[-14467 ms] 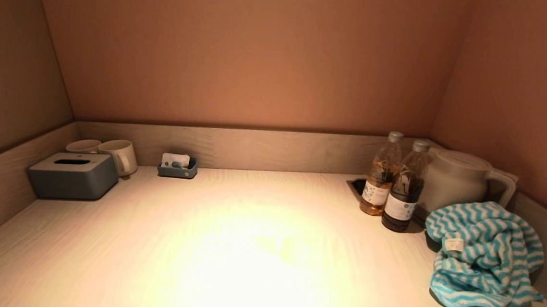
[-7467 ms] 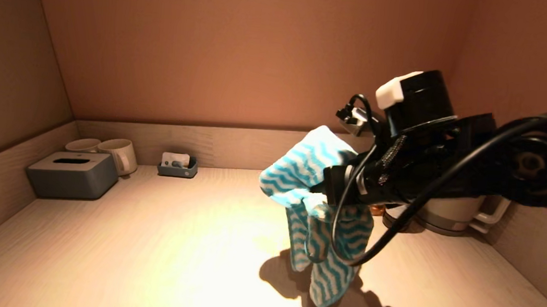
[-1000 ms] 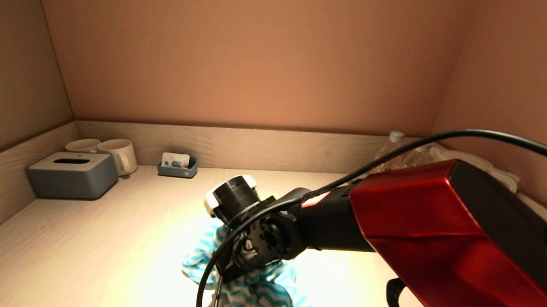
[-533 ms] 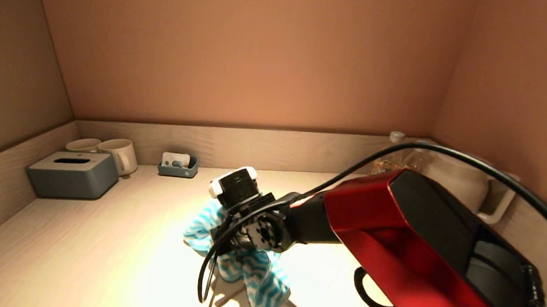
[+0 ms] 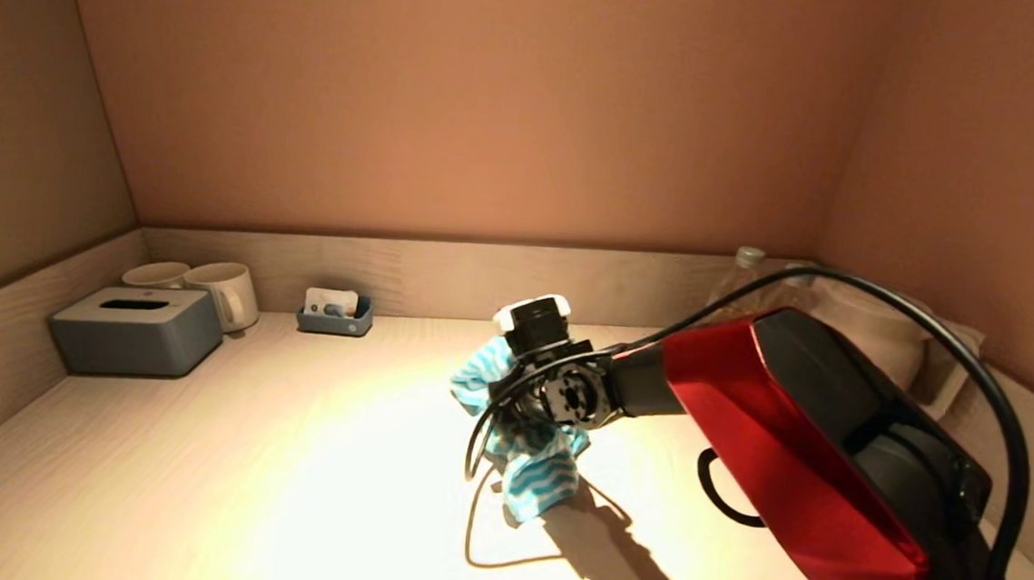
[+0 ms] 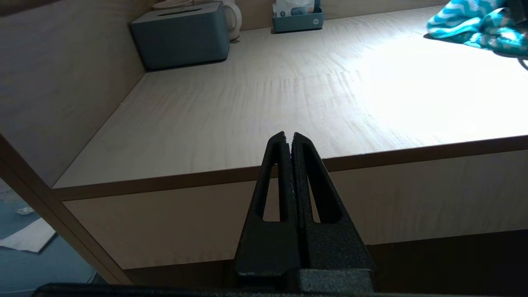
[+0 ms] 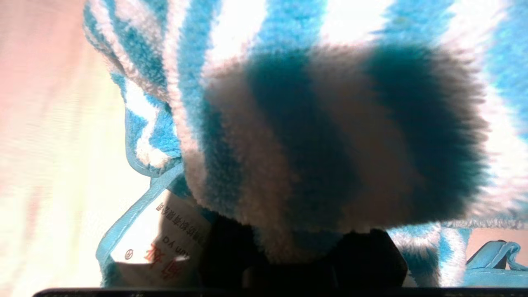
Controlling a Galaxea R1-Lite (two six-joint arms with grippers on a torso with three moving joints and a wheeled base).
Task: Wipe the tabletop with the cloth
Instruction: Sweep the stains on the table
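Note:
The cloth (image 5: 540, 487), turquoise and white zigzag terry, hangs bunched from my right gripper (image 5: 526, 413) near the middle of the tabletop (image 5: 287, 456), and its lower folds reach the surface. The gripper is shut on the cloth, which buries the fingers. In the right wrist view the cloth (image 7: 330, 123) fills nearly everything, with its white tag (image 7: 177, 239) beside the jaws. My left gripper (image 6: 288, 136) is shut and empty. It is parked in front of the tabletop (image 6: 288, 90), and the cloth (image 6: 474, 24) lies far off across the surface from it.
A grey tissue box (image 5: 136, 330), two mugs (image 5: 226, 292) and a small blue tray (image 5: 336, 316) stand along the back left. Bottles (image 5: 740, 283) and a kettle (image 5: 878, 333) sit at the back right, behind my red right arm (image 5: 798, 437). A black cable (image 5: 479, 442) loops below the wrist.
My right gripper has carried the cloth from near the front edge towards the back and right of the tabletop. The left arm has stayed still.

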